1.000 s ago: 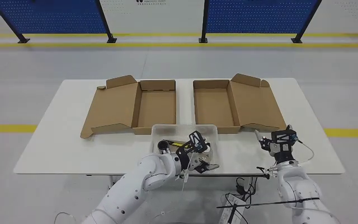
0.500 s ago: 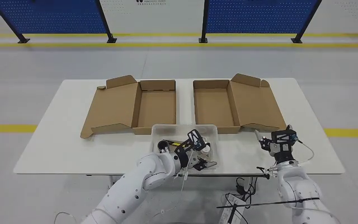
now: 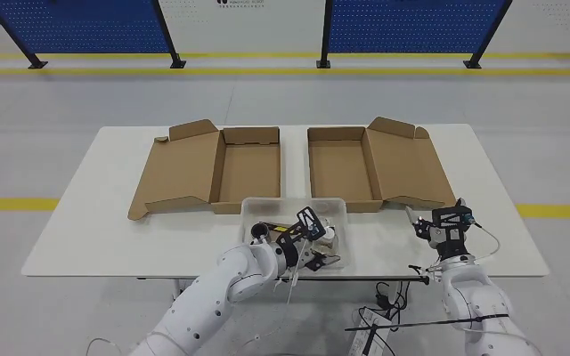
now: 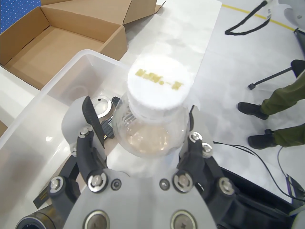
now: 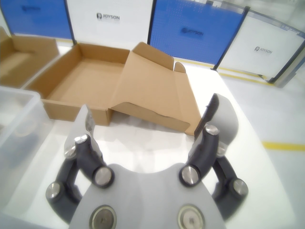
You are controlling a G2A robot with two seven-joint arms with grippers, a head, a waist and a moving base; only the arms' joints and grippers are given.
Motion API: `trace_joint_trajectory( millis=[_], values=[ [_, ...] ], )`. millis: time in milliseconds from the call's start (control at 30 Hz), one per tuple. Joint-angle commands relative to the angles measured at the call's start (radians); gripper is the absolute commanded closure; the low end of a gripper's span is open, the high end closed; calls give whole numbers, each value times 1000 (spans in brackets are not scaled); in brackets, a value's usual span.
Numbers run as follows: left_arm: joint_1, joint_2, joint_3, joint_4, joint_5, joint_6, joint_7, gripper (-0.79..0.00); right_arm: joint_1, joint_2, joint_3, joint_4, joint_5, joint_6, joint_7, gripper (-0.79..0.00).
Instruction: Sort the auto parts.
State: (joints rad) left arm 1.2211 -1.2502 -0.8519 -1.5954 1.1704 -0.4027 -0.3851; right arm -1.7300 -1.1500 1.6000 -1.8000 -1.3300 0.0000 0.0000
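The fingers (image 4: 91, 117) of your left gripper (image 4: 140, 120) are closing around a clear bulbous part (image 4: 157, 89), white-capped, over the translucent plastic bin (image 4: 71, 60) at the table's (image 3: 89, 222) 6 o'clock, with a silver disc (image 4: 102, 107) inside. Your right gripper's (image 5: 149, 113) fingers spread wide.

A clear, rounded auto part (image 4: 152, 137) with a white round cap sat between the open fingers of the left end effector (image 4: 140, 115), over a clear bin (image 4: 71, 60). A silver disc (image 4: 103, 106) and a small black part (image 4: 108, 129) lay inside the bin.

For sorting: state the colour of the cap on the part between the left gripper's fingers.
White cap, yellow print; left wrist view.
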Motion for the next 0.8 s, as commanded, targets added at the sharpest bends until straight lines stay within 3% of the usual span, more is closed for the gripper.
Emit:
trace_joint_trajectory(
  millis=[0,100,233,267,333,767],
  values=[
    [-1,-1,1,4,1,3,0,-628,0,0,0,0,0,0,0,-785],
    [-2,-2,1,5,0,9,3,-379,0,0,0,0,0,0,0,-785],
    [-2,-3,0,6,1,17,8,-175,0,0,0,0,0,0,0,-785],
    [-2,-4,0,5,2,17,10,-80,0,0,0,0,0,0,0,-785],
    [0,-4,-1,4,1,14,17,0,0,0,0,0,0,0,0,-785],
    [29,6,-55,-76,15,33,54,0,0,0,0,0,0,0,0,-785]
  ],
)
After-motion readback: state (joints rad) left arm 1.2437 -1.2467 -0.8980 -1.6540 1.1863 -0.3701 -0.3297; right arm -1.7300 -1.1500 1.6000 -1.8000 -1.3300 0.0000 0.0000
